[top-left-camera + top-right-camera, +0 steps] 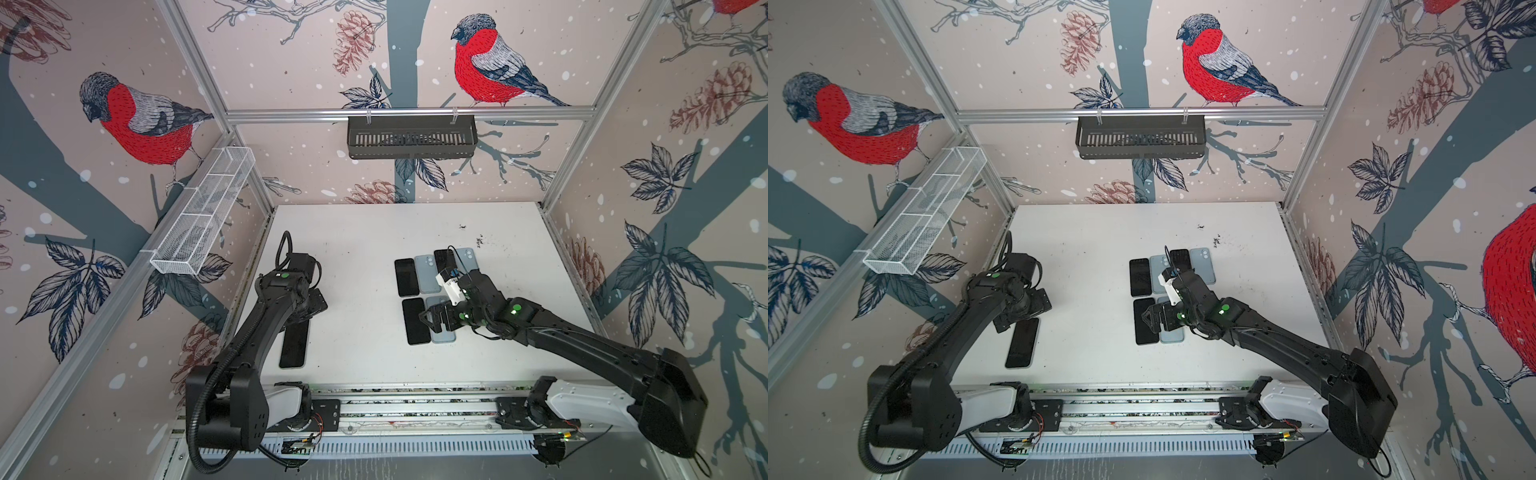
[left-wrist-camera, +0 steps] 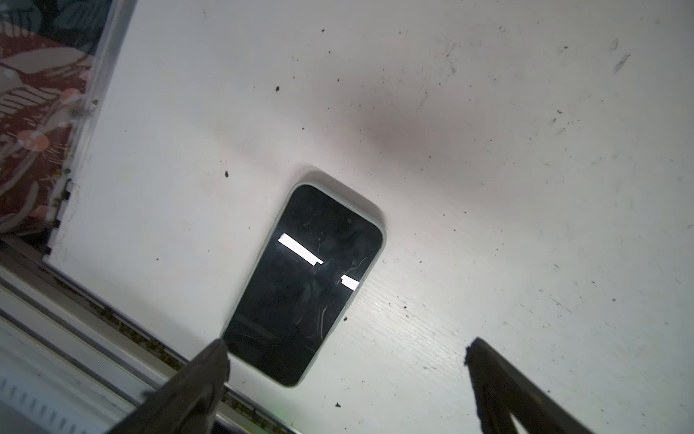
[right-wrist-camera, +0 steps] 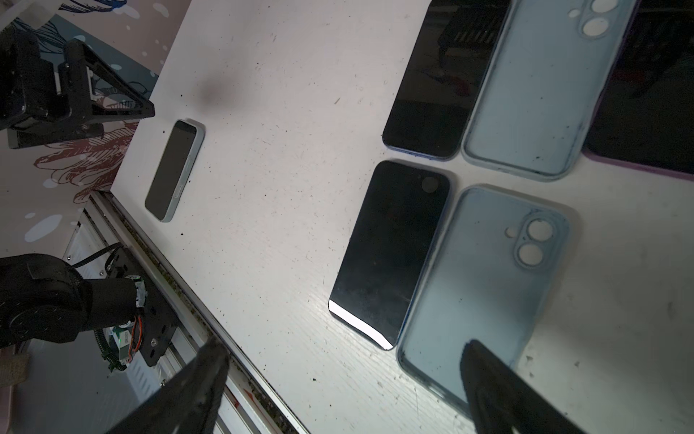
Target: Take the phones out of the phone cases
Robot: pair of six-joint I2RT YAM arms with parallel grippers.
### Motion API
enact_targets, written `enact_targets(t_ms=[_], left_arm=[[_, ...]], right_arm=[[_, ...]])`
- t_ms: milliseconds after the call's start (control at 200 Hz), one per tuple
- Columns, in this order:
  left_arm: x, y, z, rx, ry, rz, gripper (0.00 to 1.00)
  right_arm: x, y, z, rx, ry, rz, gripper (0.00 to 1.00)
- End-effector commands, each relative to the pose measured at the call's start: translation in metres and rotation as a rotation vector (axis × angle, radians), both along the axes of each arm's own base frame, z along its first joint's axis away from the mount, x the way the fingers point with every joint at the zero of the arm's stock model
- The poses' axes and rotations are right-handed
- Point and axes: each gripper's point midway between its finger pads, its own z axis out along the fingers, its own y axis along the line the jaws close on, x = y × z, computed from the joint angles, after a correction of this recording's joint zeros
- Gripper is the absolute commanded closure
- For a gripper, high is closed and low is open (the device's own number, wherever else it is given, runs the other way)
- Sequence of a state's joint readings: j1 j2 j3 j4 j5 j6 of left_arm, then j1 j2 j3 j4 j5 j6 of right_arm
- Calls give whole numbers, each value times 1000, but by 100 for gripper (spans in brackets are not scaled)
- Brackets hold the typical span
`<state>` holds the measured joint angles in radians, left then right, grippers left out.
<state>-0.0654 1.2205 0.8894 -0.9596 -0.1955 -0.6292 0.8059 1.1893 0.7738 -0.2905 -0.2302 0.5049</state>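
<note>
Left wrist view: the left claw hangs with its fingers wide apart, gripping nothing. The cased phone lies screen-up just ahead of it, one corner at a fingertip, close to the front rail. Bare table stretches beyond. The right wrist view shows the right claw, likewise spread and empty, one fingertip over an empty blue case beside a bare phone.
</note>
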Motion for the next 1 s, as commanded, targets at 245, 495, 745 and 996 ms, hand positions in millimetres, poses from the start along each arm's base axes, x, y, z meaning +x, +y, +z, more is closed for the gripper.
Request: enact_targets(t_ms=[245,495,745,996], left_arm=[[-42,-9,-23,-217,-62,270,2],[-56,-8,-37,-276,-40,375,2],[-54,6,-42,-261,-12,415,2],[-49,9,-55,-295,0,444,2]], right_arm=[[-2,-2,-9,-3,30,35,1],[2,-10,-13,20,45,4,1],[12,-20,-11,45,41,-39,1],[21,-33,-6,64,34,-96,1]])
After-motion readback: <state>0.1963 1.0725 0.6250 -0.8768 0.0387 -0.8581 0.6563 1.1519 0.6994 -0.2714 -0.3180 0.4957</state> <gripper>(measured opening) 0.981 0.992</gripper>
